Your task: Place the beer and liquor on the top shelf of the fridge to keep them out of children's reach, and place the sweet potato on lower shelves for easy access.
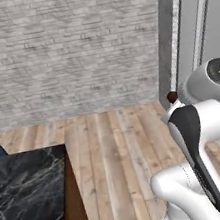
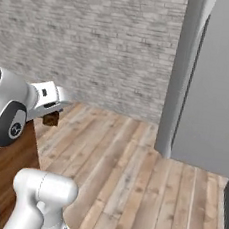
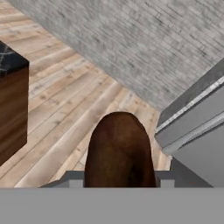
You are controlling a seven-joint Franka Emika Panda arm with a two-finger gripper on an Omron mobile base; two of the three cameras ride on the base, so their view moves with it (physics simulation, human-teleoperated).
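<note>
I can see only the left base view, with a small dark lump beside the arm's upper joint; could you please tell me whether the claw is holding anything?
Observer: Yes. In the hand view the claw is shut on the reddish-brown oblong sweet potato.
Operator: Thank you. Is it at the fridge yet?
Observer: No. In the right base view the claw is apart from the tall grey fridge, with wooden plank floor between them.

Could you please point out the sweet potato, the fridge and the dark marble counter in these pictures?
sweet potato (image 3: 119,151): hand view, middle of its brown body, held in the gripper.
fridge (image 2: 216,103): right base view, grey outer panel.
dark marble counter (image 1: 30,196): left base view, bare veined top.
</note>
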